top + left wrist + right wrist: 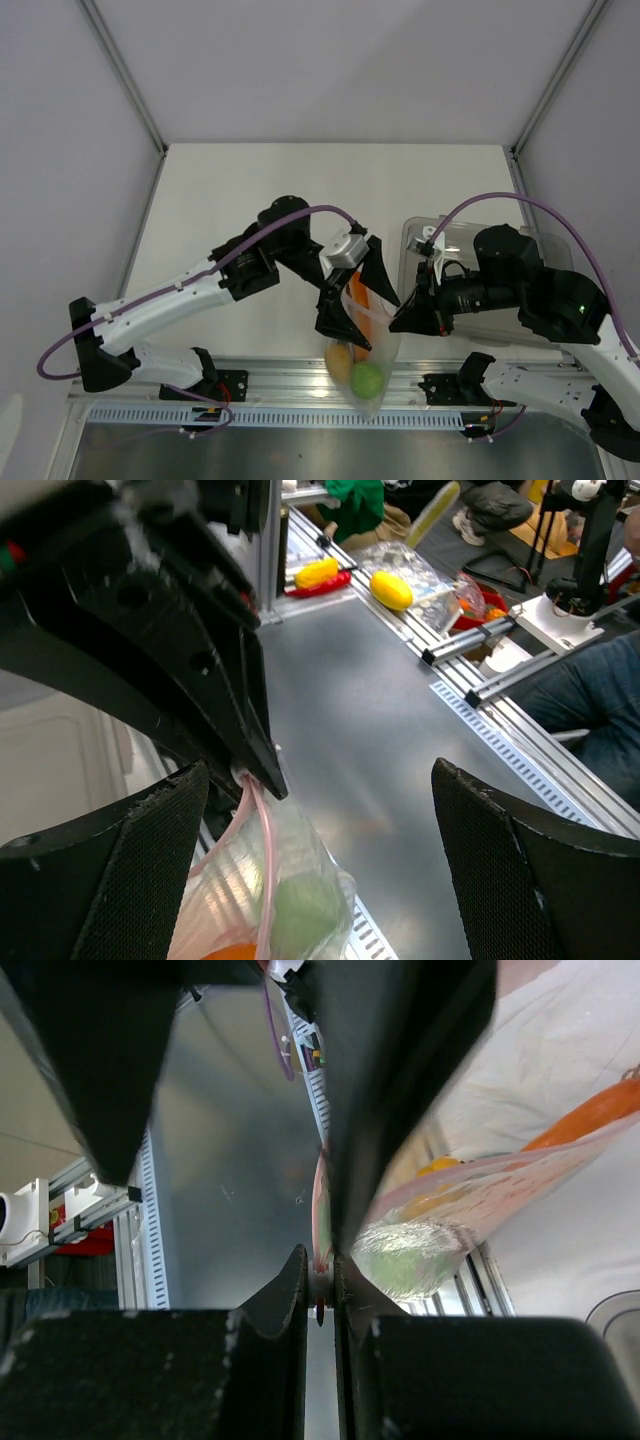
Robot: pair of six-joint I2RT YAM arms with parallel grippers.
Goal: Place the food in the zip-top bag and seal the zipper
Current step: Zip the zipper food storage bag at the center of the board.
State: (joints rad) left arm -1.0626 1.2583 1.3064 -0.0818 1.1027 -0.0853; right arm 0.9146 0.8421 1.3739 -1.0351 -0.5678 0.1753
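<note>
The zip-top bag hangs clear of the table past its near edge, over the aluminium rail. My right gripper is shut on its upper corner. Inside lie a yellow-orange fruit, a green fruit and a long orange carrot. In the right wrist view the shut gripper pinches the pink zipper, with the green fruit just below. My left gripper stands open around the bag's top without touching it. Its wrist view shows the bag and zipper between the wide-apart fingers.
A rigid clear tray sits on the table behind my right arm. The rail and a slotted cable duct run along the near edge. Beyond the table, loose yellow toy foods lie on another bench.
</note>
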